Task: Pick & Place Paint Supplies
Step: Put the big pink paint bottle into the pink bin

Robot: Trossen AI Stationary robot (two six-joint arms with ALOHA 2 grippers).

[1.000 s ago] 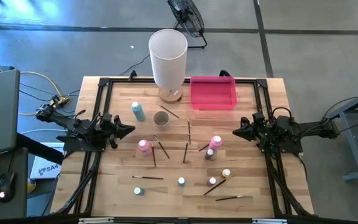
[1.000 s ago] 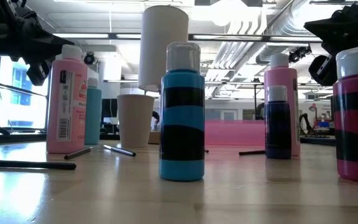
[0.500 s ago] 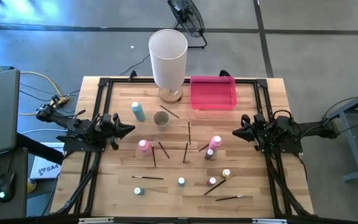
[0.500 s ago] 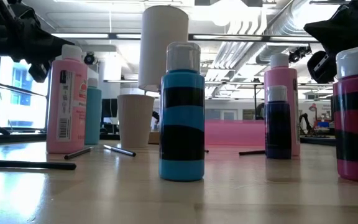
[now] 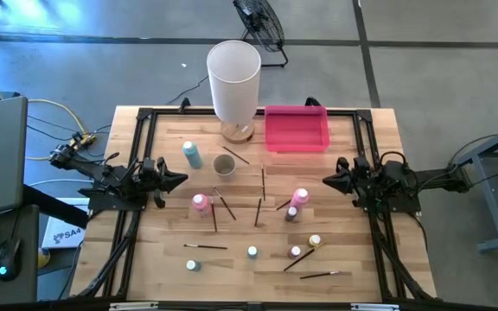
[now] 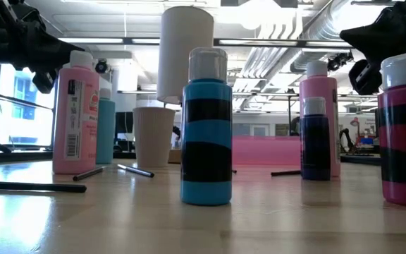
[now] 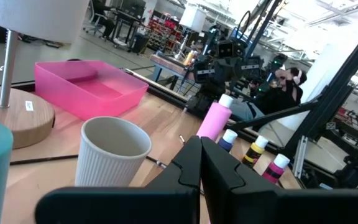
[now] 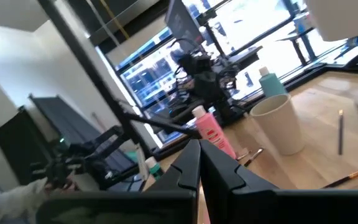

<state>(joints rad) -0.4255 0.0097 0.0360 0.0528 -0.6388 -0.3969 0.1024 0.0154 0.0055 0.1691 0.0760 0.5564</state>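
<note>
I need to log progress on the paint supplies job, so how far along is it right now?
Nothing looks done: the pink tray shows nothing inside. Nothing is in hand either; the left gripper and right gripper are shut and hold nothing, at the table's sides. All of it is left: the teal bottle, pink bottles, tiny bottles and brushes lie scattered on the table.

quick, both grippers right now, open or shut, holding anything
Left gripper: jaws shut, holding nothing, at the table's left edge.
Right gripper: jaws shut, holding nothing, at the table's right edge.
</note>
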